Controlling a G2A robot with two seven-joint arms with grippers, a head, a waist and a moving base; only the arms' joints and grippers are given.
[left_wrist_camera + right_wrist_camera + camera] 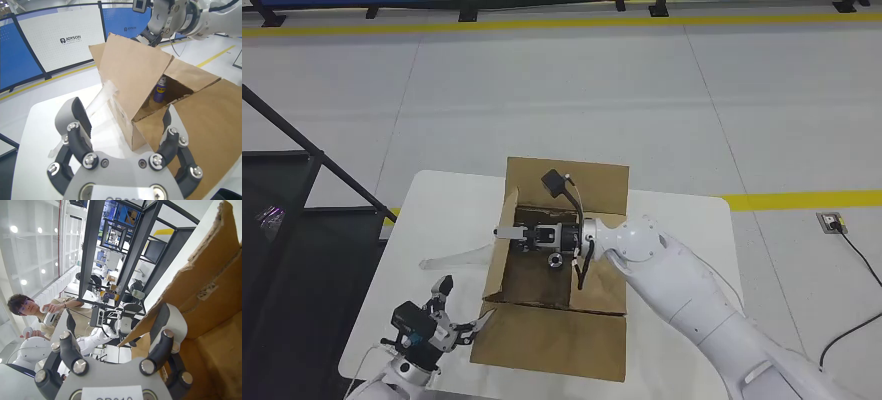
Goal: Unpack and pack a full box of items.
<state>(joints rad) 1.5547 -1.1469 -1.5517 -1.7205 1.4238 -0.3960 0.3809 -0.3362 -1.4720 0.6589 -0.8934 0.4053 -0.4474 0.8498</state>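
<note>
An open cardboard box (552,345) stands in the middle of the white table (442,210), its flaps spread out. A blue spray can (160,89) stands upright inside, near the middle. My right gripper (508,233) is at the box's left side flap (132,75); it is open, and the flap's edge (136,332) runs between its fingers (164,321). My left gripper (122,102) hangs open and holds nothing near the table's front left corner (464,303), a little short of the box corner. A clear strip of tape (102,98) trails from the box's side onto the table.
A black metal rack (282,200) stands just off the table's left edge. The tape strip (457,258) lies across the table left of the box. Bare tabletop lies left of and behind the box.
</note>
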